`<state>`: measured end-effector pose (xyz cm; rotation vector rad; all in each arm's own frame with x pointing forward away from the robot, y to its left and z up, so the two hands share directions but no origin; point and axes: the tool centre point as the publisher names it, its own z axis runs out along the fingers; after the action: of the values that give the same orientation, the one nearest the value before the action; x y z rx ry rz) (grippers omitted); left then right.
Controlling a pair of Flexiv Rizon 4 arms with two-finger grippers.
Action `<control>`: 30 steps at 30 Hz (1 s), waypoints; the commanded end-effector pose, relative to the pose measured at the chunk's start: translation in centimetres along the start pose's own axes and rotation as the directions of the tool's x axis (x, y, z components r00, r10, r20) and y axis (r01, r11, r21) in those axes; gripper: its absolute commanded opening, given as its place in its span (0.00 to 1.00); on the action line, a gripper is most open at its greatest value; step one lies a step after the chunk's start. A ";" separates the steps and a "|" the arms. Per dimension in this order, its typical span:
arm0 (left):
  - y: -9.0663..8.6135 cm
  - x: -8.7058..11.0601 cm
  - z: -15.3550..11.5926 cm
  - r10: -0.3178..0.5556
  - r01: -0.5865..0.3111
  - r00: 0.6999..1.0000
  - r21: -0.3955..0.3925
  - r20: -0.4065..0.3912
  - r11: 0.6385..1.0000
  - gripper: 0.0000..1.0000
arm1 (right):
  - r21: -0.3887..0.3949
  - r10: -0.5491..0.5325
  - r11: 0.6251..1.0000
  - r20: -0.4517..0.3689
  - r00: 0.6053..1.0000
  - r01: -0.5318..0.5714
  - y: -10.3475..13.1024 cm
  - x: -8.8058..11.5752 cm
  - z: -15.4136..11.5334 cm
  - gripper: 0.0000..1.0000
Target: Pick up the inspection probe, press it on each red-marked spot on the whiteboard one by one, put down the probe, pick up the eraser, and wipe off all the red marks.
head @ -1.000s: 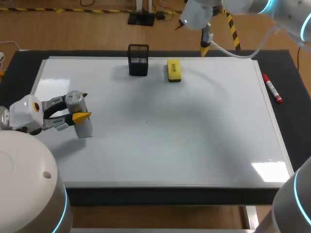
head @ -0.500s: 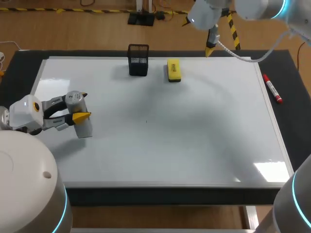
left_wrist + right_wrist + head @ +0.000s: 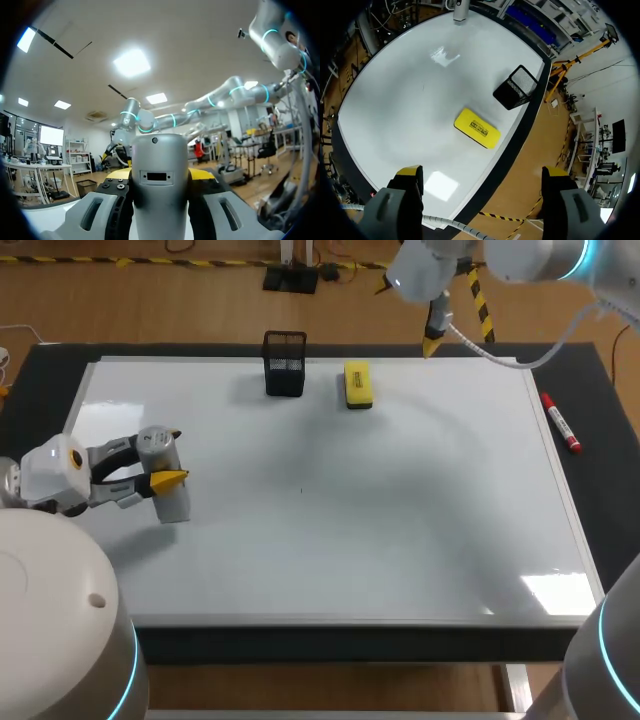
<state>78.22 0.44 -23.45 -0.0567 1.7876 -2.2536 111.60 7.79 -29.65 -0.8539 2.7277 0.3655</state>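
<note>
The inspection probe (image 3: 164, 480), a grey cylinder, stands upright over the left part of the whiteboard (image 3: 330, 540); my left gripper (image 3: 171, 458) is shut on it. The left wrist view shows the probe (image 3: 160, 185) filling the gap between the left gripper's (image 3: 160, 175) fingers. A yellow eraser (image 3: 358, 384) lies near the board's far edge. My right gripper (image 3: 431, 340) hangs open above that edge, right of the eraser. In the right wrist view the eraser (image 3: 477, 128) lies on the board ahead of the open right gripper (image 3: 480, 172). I see no red marks on the board.
A black mesh holder (image 3: 285, 364) stands left of the eraser, also visible as the mesh holder (image 3: 516, 87) in the right wrist view. A red marker (image 3: 560, 422) lies on the black mat (image 3: 590, 390) beyond the board's right edge.
My right arm has shifted a little to the right along the far edge, then held. The left arm and the probe have stayed put.
</note>
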 end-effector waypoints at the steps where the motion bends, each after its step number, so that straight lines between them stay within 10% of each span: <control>1: -0.4 -1.7 1.6 0.000 0.000 0.999 0.004 -0.036 1.000 0.00 | 0.003 -0.002 1.000 -0.004 1.000 0.002 -0.1 0.0 -0.1 1.00; 30: -4.0 -16.4 16.2 0.036 -0.006 0.965 0.119 -0.258 0.993 0.00 | 0.003 -0.002 1.000 -0.004 1.000 0.002 -0.1 0.0 -0.1 1.00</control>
<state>93.59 -9.51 -14.06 0.1833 1.7239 -2.4091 111.60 7.77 -29.62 -0.8541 2.7278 0.3642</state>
